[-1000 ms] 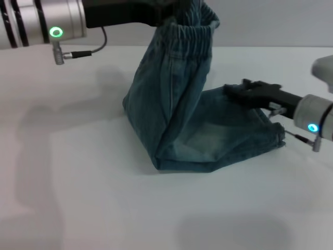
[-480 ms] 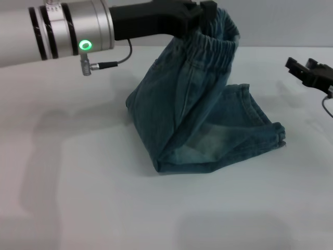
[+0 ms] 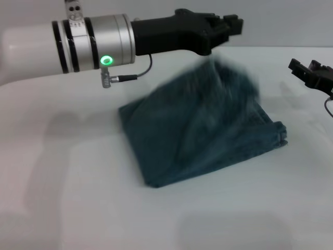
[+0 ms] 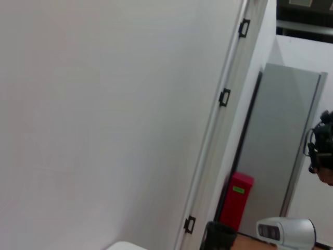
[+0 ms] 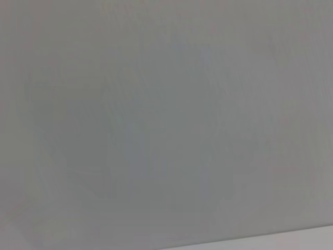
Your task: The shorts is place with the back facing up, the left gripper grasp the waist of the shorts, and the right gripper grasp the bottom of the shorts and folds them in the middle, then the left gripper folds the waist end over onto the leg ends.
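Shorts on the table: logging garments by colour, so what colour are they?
Dark blue denim; the shorts show best in the head view.

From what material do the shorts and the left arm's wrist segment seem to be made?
The shorts: soft woven cloth, probably denim, by the blue-green colour and limp draping; motion blur hides the weave. Wrist segment behind the left gripper: likely brushed metal, by its silvery sheen with black bands.

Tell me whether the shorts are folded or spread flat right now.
Folded. In the head view the shorts lie on the table as a doubled, compact bundle, with the upper layer blurred. The left gripper is above them, not holding them.
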Motion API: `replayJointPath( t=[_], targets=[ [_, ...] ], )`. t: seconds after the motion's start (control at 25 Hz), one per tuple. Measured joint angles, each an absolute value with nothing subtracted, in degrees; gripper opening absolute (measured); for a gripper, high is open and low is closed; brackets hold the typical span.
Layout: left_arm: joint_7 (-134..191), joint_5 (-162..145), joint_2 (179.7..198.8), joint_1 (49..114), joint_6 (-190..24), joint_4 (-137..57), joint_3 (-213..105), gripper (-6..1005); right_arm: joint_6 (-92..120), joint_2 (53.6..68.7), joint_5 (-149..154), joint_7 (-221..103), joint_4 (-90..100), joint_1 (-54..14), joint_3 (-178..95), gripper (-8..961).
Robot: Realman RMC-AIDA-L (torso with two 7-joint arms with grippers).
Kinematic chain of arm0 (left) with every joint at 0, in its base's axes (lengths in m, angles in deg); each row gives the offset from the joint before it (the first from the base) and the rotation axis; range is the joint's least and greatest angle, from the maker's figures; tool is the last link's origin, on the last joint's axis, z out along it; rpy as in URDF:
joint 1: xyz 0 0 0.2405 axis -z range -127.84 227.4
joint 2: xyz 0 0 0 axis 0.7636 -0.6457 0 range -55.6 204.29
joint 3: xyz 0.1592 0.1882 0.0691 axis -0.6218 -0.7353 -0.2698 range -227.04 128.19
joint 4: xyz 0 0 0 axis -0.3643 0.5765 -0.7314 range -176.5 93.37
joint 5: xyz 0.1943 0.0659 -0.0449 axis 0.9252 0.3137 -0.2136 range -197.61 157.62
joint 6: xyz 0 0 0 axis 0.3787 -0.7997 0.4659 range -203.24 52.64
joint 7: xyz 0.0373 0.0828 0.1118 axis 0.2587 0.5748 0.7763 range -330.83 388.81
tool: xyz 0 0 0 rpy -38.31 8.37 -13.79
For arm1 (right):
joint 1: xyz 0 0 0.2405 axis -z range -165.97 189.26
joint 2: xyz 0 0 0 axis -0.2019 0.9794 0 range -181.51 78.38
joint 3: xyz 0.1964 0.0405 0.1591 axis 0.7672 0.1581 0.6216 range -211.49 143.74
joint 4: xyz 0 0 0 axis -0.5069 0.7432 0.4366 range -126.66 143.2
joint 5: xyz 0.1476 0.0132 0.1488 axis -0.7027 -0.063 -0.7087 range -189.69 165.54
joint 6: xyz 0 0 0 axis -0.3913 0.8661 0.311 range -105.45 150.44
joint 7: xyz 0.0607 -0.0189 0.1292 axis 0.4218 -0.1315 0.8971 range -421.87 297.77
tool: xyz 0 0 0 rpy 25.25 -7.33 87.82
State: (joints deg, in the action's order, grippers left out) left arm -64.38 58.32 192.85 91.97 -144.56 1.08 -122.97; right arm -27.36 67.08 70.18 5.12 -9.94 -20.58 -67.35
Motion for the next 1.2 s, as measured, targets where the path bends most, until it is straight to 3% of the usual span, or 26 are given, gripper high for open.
replayJointPath(
  t=[0.04,0.44,0.8,0.92,1.2],
  targets=[
    [-64.3,58.1,192.87,92.0,-144.5,1.0,-123.5,20,-27.4,67.08,70.2,5.1,-9.9,-20.6,-67.4,631],
    [-62.3,52.3,192.94,90.0,-142.4,1.2,-127.2,390,-27.9,67.08,70.1,5.2,-10.4,-20.2,-67.2,631],
    [-47.8,34.1,192.64,80.6,-143.5,1.1,-126.0,686,-39.8,67.09,70.3,4.8,-13.0,-19.3,-68.0,631],
    [-38.4,23.3,192.73,74.5,-143.9,0.6,-126.2,781,-46.9,66.99,70.7,4.7,-14.3,-18.7,-71.3,631],
    [-30.2,12.1,192.53,70.4,-148.7,-4.9,-125.9,808,-61.4,66.90,72.4,4.7,-18.7,-17.4,-86.8,631]
  ],
)
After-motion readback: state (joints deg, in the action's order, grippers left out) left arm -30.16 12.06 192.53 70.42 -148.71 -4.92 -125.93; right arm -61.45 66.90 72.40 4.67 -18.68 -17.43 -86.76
